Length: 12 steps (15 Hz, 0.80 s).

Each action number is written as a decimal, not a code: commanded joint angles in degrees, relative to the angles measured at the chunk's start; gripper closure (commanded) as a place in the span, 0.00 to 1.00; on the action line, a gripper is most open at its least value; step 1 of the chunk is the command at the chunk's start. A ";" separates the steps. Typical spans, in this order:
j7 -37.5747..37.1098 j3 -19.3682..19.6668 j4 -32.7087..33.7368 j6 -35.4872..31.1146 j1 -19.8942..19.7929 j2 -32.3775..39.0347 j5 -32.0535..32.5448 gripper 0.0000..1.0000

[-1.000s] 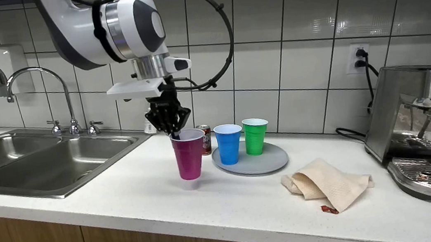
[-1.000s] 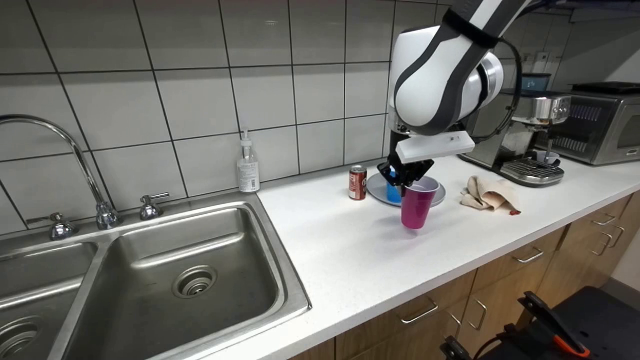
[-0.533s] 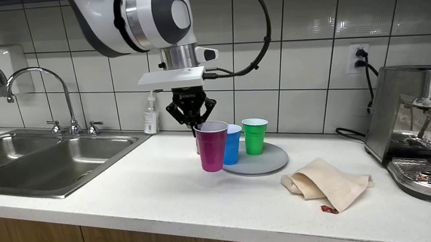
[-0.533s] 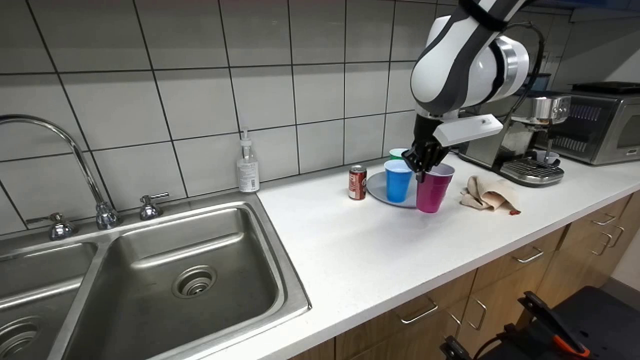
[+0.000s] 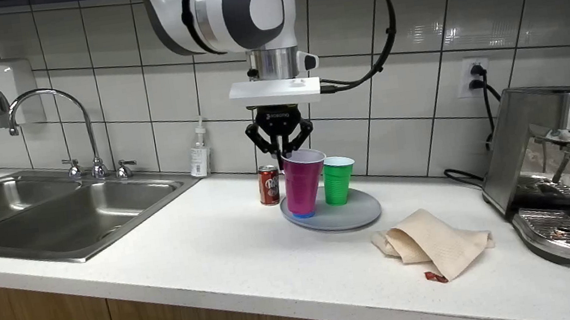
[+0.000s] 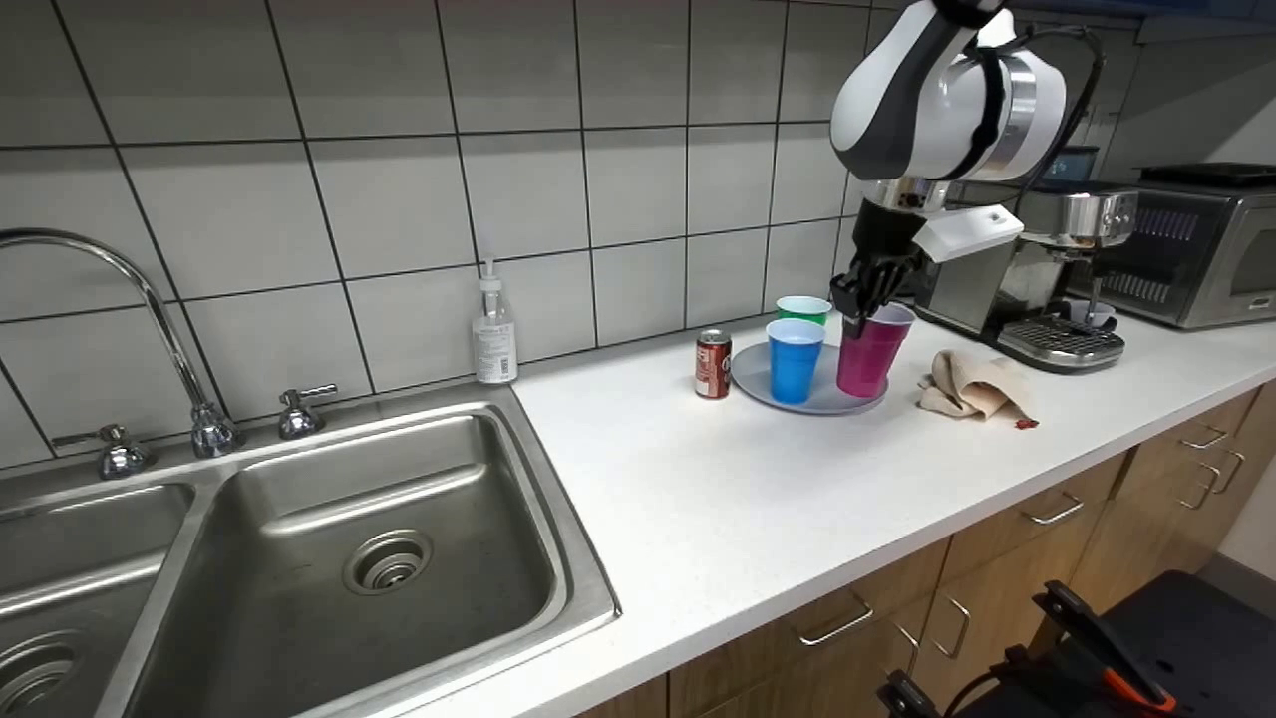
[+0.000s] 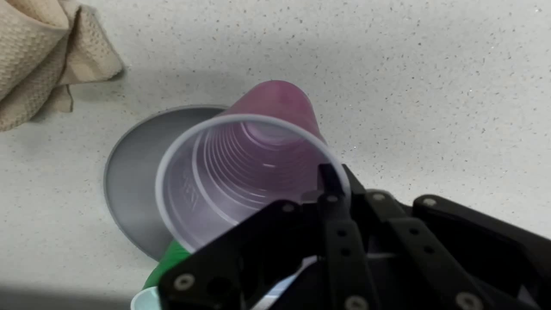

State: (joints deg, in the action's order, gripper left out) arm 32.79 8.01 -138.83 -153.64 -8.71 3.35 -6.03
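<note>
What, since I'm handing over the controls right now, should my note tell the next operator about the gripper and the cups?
Gripper: the black two-finger gripper is closed on the rim of the magenta plastic cup, one finger inside it.
Where: the blue plastic cup and green plastic cup stand on the round grey plate; the magenta cup is close to the blue one, its contact with the plate unclear.
Done: the magenta cup is gripped.
Left: not yet released; its base probably needs support first.
</note>
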 commanded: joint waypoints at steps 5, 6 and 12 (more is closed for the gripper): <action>13.92 1.38 7.95 5.67 -5.03 4.56 -1.31 0.99; 15.22 1.42 9.02 6.23 -5.56 5.35 -1.50 0.99; 23.00 -0.37 16.39 7.26 -8.67 12.39 -4.54 0.99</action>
State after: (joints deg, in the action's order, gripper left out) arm 50.72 9.57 -127.80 -148.71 -15.10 11.57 -8.28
